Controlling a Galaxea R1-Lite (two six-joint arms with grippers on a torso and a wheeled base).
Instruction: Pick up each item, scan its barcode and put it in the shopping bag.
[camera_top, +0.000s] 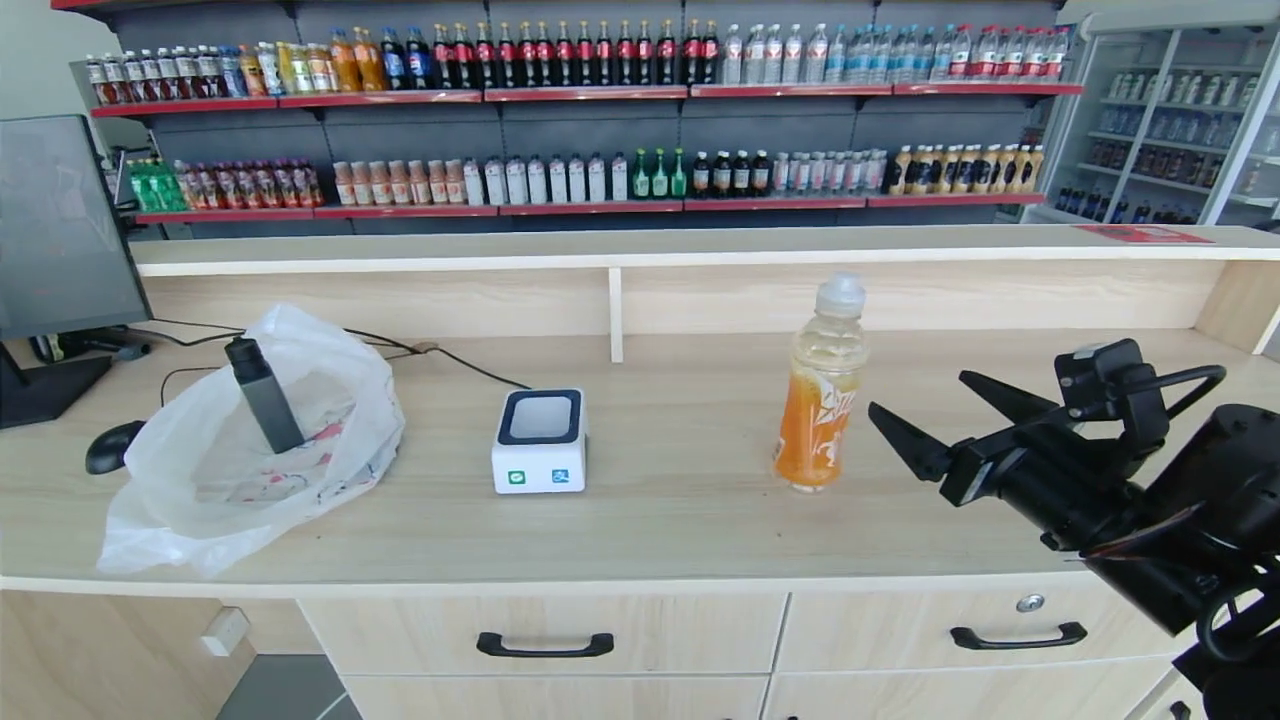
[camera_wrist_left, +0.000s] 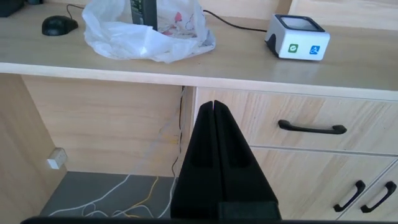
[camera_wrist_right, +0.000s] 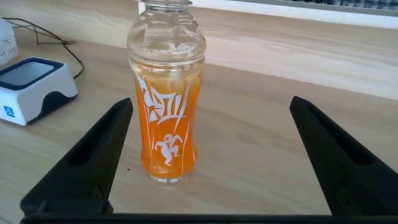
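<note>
scanner between shopping bag and bottle; mouse beside bag

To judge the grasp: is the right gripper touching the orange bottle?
Apart. In the head view, bare counter shows between the orange bottle and the open right gripper.

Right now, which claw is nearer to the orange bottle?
Right. The right claw is open, close beside the bottle; the left claw is shut, low before the drawers, far from it.

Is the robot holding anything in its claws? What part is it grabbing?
Nothing is held. The right gripper is open, just short of the orange bottle and not touching it. The left gripper is shut on nothing.
</note>
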